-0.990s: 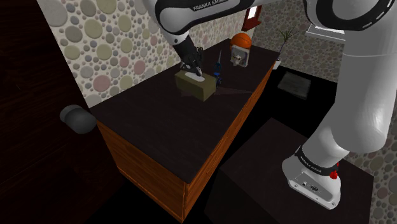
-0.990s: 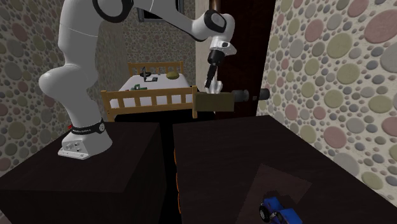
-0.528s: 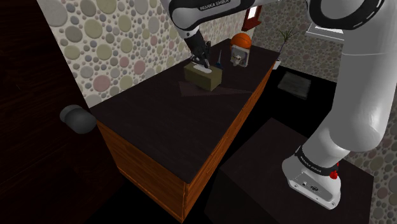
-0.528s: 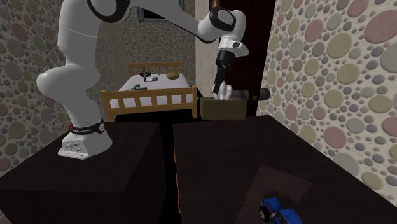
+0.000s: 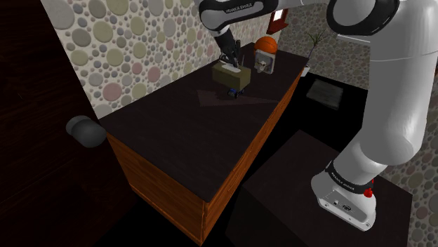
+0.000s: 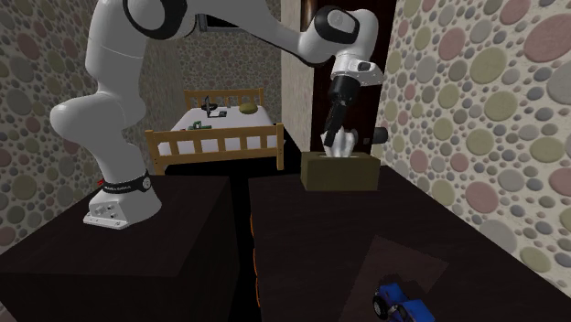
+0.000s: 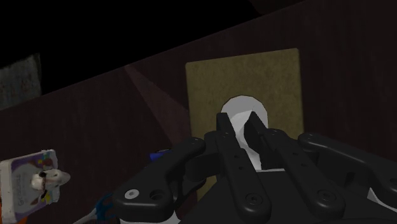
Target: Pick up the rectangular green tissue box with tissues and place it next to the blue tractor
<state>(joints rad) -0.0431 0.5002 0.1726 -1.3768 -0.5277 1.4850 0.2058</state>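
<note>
Shoulder view: high beside the stand [image 5: 302, 189], looking down along the table [image 5: 189, 140]. Second exterior view: low at the table's opposite end near the tractor [image 6: 395, 300], facing back at the arm [image 6: 105, 101]. Wrist view: close, looking down on the tissue box [image 7: 242, 76]. All 3 share box and tabletop.

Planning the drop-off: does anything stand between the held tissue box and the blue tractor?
Nothing visible does. The gripper holds the box by its tissue over the table, whose top between box and tractor lies bare in the second exterior view.
</note>
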